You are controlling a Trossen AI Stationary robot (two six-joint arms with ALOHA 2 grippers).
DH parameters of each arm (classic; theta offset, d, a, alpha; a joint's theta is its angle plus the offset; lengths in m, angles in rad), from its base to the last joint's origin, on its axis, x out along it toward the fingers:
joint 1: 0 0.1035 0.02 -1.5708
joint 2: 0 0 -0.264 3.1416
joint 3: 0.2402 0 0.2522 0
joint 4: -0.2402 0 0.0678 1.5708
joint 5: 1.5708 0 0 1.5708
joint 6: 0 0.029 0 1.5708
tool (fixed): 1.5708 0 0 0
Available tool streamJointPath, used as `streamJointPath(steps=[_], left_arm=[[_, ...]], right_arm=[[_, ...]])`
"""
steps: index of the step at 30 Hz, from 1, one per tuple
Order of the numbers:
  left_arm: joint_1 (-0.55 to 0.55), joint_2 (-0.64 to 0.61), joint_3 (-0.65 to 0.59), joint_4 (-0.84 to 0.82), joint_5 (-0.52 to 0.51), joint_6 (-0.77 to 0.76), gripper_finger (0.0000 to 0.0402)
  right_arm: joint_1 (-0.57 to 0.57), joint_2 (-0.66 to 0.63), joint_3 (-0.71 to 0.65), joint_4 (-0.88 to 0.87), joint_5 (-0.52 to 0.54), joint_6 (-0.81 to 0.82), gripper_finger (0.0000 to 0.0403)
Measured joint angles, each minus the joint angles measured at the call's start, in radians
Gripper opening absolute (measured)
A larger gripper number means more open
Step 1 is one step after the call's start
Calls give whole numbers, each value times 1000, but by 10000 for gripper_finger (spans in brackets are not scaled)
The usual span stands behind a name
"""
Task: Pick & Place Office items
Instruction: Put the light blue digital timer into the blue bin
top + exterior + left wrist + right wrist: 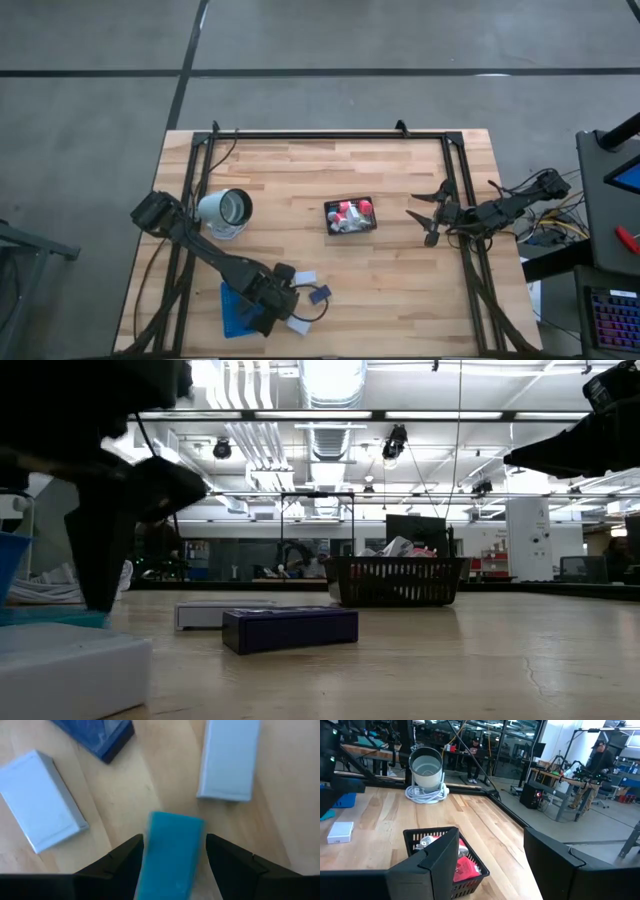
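Four small blocks are in play at the near-left part of the table, and the left gripper (172, 852) has its fingers spread on either side of the teal block (170, 855). Whether they're pinching it or just bracketing it I honestly can't tell; it fills most of the gap, so it could be a light grip.

What could go wrong:
- If the pinch isn't solid, the teal block could slip out on the lift and drop back among its neighbours. It looks smooth and flat, so there isn't much for the fingers to bite on.
- A white block (42, 800) and a second white block (229, 760) sit close on either side, with the navy block (97, 737) just past them. A fingertip coming down off line would shove one away or jam against it.
- The blue tray (235, 312) is right by the arm too, so a sloppy swing could bump it.
- The basket (350, 216) sits mid-table, well away from these blocks and already holding red and white bits. A long carry leaves more time for a weak grip to fail.

The right gripper (432, 215) hangs off to the basket's right, fingers apart and holding nothing. It waits near the basket, so it could crowd the left arm at drop-off.
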Motion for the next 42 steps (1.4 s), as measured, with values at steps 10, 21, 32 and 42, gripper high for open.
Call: streamJointPath(steps=[10, 21, 32, 42], left_arm=[[0, 6, -2, 1, 10, -3, 223], [1, 6, -11, 28, 7, 1, 223], [3, 6, -36, 50, 18, -1, 222], [4, 6, -37, 52, 18, -3, 175]], right_arm=[[0, 0, 0, 0, 0, 0, 217], [0, 0, 0, 0, 0, 0, 217], [0, 0, 0, 0, 0, 1, 217], [0, 0, 0, 0, 0, 2, 217]])
